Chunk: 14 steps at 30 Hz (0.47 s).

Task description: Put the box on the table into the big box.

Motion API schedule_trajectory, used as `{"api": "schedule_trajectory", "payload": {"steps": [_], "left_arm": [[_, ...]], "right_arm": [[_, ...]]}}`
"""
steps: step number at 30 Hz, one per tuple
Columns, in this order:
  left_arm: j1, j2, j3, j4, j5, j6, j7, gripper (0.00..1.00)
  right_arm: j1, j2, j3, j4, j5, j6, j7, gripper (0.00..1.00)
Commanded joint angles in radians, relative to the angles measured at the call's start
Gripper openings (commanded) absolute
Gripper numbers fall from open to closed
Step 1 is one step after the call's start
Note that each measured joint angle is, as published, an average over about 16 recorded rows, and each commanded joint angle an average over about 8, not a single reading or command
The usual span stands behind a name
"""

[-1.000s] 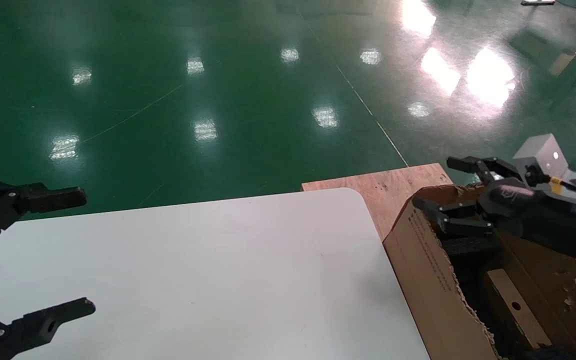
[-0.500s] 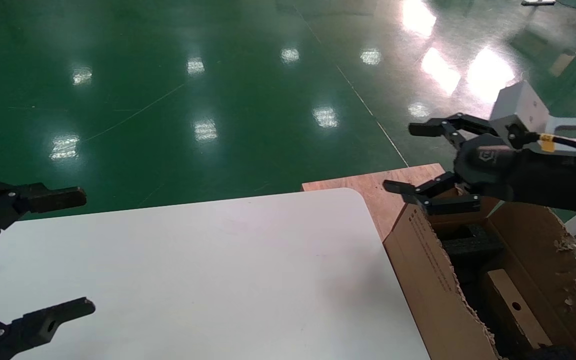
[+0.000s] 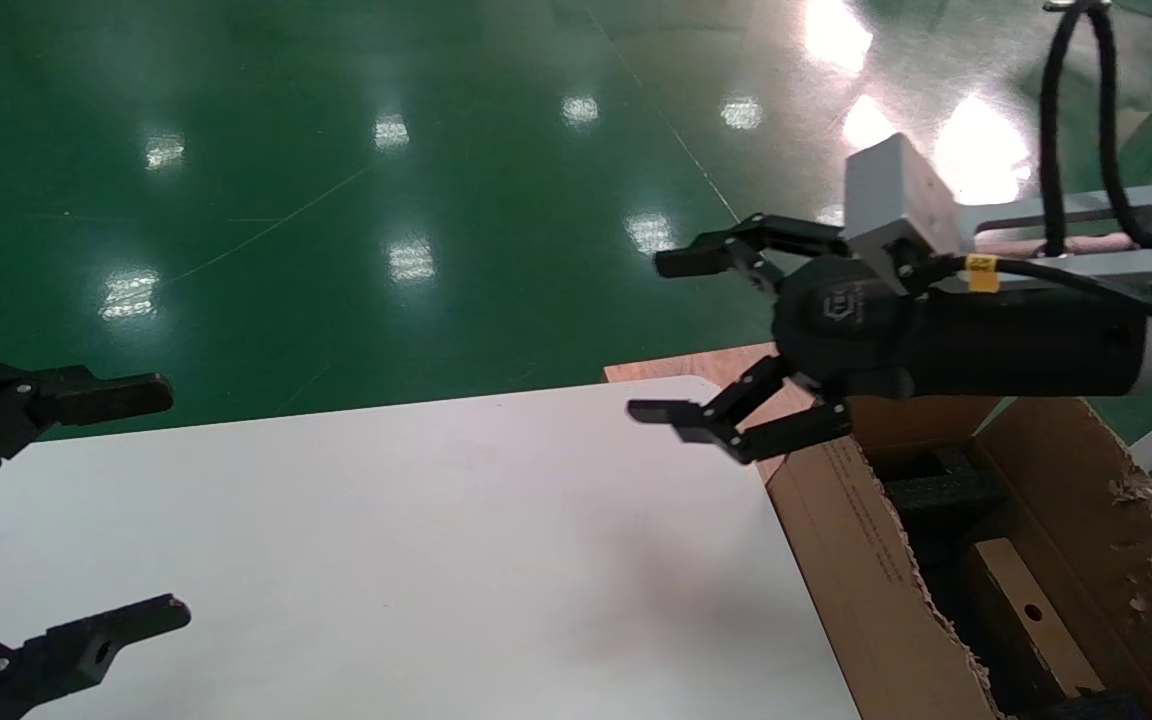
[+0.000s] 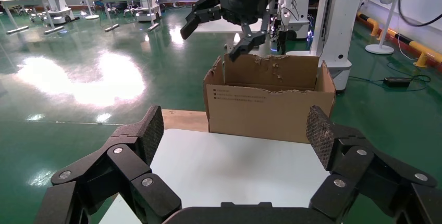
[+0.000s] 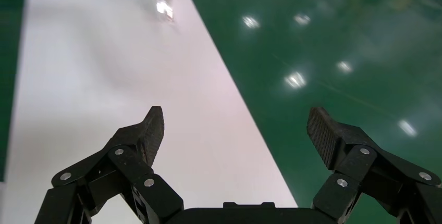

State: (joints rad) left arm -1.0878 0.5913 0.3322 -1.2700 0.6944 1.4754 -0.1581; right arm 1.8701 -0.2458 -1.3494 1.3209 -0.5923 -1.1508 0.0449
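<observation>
The box (image 3: 1031, 610), a light-brown wood-like block with a small round hole, lies inside the big box (image 3: 856, 540), a brown cardboard carton with torn edges standing beside the table's right end. The white table (image 3: 386, 540) is bare. My right gripper (image 3: 666, 337) is open and empty, held in the air above the table's far right corner, left of the carton. It looks down on the table's edge in the right wrist view (image 5: 237, 127). My left gripper (image 3: 158, 505) is open and empty over the table's left end. The left wrist view shows it (image 4: 234, 130) facing the carton (image 4: 268, 109).
A flat plywood board (image 3: 736, 365) lies under the carton, past the table's rounded corner. Dark foam (image 3: 941, 490) sits inside the carton beside the block. Shiny green floor (image 3: 386, 200) surrounds the table. A white machine stand (image 4: 333, 21) is behind the carton.
My right gripper has risen out of the carton and moved left over the table's corner, still open and empty. The block stays in the carton. The left arm has not moved.
</observation>
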Motion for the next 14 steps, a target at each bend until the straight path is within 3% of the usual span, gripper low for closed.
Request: {"api": "schedule_trajectory", "payload": {"steps": [1,11,14], "left_arm": [[0.000,0.000,0.000,0.000,0.000,0.000,0.000,1.00],[0.000,0.000,0.000,0.000,0.000,0.000,0.000,1.00],[0.000,0.000,0.000,0.000,0.000,0.000,0.000,1.00]], "right_arm": [[-0.057,-0.026,0.077,-0.003,-0.010,-0.025,0.010,1.00],[-0.349,-0.160,0.469,-0.016,-0.061,-0.151,0.063,1.00],[-0.392,-0.180,0.527,-0.018,-0.068,-0.170,0.070,1.00]]}}
